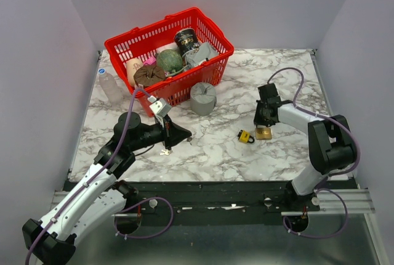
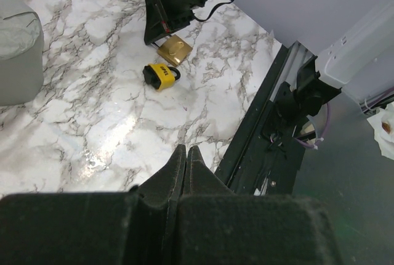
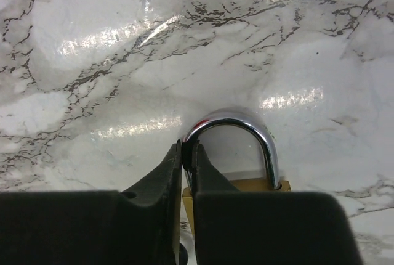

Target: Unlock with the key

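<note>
A brass padlock (image 1: 264, 133) with a chrome shackle (image 3: 246, 122) lies on the marble table, also in the left wrist view (image 2: 174, 50). My right gripper (image 1: 263, 121) is shut on the shackle's left leg (image 3: 189, 148). A small yellow padlock (image 1: 246, 136) lies just left of it, also in the left wrist view (image 2: 161, 74). My left gripper (image 1: 182, 134) is shut, its tips (image 2: 186, 149) high over the table with nothing visible between them. A small silvery key bunch (image 1: 165, 151) lies on the table beside the left gripper; it is out of the wrist views.
A red basket (image 1: 212, 23) full of items stands at the back. A grey roll (image 1: 202, 98) sits in front of it, also at the left edge of the left wrist view (image 2: 18, 49). A clear bottle (image 1: 111, 86) lies at the far left. The table's black front rail (image 2: 258, 129) is close.
</note>
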`<state>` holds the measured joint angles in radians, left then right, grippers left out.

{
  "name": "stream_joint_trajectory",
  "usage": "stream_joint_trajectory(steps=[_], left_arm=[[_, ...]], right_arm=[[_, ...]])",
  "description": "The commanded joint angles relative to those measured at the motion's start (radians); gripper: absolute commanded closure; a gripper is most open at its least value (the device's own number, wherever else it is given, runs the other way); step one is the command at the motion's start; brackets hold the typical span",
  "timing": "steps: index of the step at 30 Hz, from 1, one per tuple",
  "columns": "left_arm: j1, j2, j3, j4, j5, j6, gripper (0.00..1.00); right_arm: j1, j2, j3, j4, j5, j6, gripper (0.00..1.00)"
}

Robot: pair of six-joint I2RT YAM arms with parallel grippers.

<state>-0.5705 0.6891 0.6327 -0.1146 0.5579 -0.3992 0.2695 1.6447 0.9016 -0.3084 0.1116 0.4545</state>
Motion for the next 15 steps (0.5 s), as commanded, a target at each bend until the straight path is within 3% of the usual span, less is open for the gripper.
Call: stream_joint_trajectory(steps=[1,2,15], left_arm=[[0.006,-0.006,0.001,0.000,0.016,0.011,1.00],[0.004,-0.007,0.001,0.000,0.016,0.011,1.00],[0.012,-0.003,0.002,-0.007,0.000,0.014,1.00]], right_arm=[[0.010,0.052,0.074,-0.005,0.031,-0.046,0.95],[0.013,0.067,0.089,-0.005,0.033,-0.054,0.99],[0.091,0.158,0.358,0.043,-0.062,-0.004,0.99]])
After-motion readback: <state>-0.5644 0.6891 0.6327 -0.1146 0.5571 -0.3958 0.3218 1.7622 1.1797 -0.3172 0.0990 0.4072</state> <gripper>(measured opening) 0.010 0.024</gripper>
